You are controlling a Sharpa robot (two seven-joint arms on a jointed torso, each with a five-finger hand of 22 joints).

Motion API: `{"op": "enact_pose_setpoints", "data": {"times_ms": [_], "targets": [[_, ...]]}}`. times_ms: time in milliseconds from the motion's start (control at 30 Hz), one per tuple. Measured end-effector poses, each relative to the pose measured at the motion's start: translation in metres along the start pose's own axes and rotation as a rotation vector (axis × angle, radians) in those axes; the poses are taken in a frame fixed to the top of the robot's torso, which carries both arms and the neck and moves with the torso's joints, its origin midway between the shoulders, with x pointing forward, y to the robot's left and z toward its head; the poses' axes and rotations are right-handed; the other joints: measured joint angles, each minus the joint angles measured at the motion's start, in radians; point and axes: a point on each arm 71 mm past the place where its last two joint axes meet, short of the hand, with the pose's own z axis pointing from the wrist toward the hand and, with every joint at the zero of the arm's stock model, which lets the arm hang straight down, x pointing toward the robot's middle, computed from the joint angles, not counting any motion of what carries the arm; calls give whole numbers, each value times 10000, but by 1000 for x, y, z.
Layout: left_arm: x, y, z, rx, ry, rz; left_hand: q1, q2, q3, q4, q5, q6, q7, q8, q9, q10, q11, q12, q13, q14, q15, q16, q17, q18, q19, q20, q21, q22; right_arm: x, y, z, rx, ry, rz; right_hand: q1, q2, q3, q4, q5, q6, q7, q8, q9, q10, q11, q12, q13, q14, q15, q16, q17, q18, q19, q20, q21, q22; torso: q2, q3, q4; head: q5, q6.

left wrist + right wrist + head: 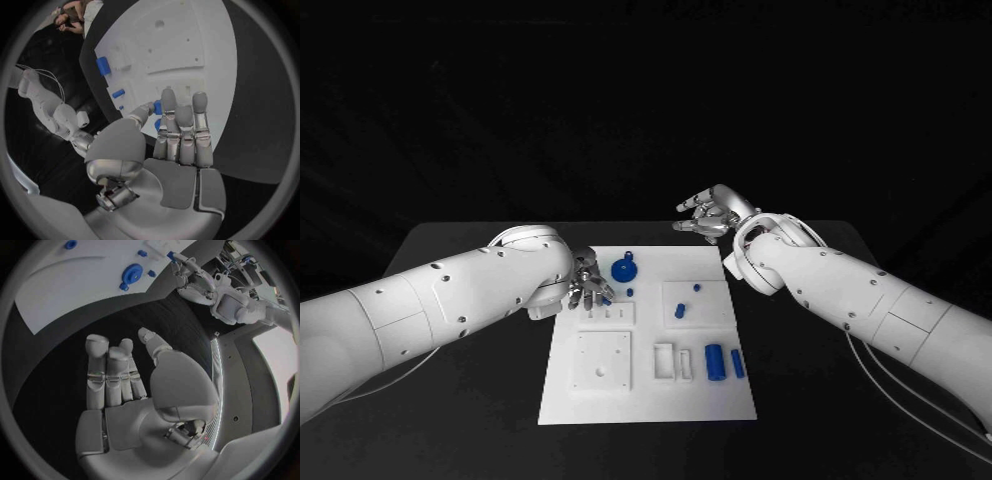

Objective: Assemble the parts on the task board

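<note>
Two robot hands are seen over the black surface (473,400), and the left one is seen to hold a small blue part. The left robot hand (593,290) is placed at the upper left of the white board (646,400), left of centre in the head view, with its fingers extended side by side toward the board. In the left wrist view the fingertips (169,97) are seen just beside two small blue pieces (158,107); one of them is seen to be pinched between thumb and index finger.

The chief risk is judged to lie here: the other small piece could be nudged or tipped by the straight fingers before it is grasped, and could be rolled out of its seat. The round blue part (625,270), just right of that hand near the board's upper edge, could also be knocked if the hand is swept sideways. The board itself might be shifted if it is pressed at its edge.

The right robot hand (708,215) is held above the board's upper right corner, clear of it, with its fingers loosely curled, apart and empty. The blue cylinders (715,362) at the board's lower right are left untouched, well apart from both hands.
</note>
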Motion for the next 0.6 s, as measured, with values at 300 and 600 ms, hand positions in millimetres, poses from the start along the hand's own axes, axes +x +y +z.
{"op": "enact_pose_setpoints", "data": {"times_ms": [300, 600], "targets": [[6, 3, 7, -113, -47, -327, -2, -2, -1, -1, -9, 21, -22, 17, -20, 28, -23, 0, 1, 3, 3, 0, 16, 0, 0, 0, 0, 7, 0, 0, 0, 7, 1, -1, 0, 0, 0, 0, 0, -1, 0, 0, 0, 0, 0, 0, 0, 0, 0, 0, 0, 0, 0, 0, 0, 0, 11, 13, -35, 50, 0], [11, 6, 12, -194, 40, -450, -67, -67, -1, -1, 32, 32, -33, 19, -29, 44, -7, 0, 1, 16, 17, -1, 27, 0, 74, 2, 0, 7, 0, 0, 0, 10, 5, 0, 0, 0, 0, 0, 0, -1, -1, 0, 0, 0, 0, 0, 0, 0, 0, 0, -1, 0, 0, 0, 0, -1, 17, 19, -41, 56, -36]]}}
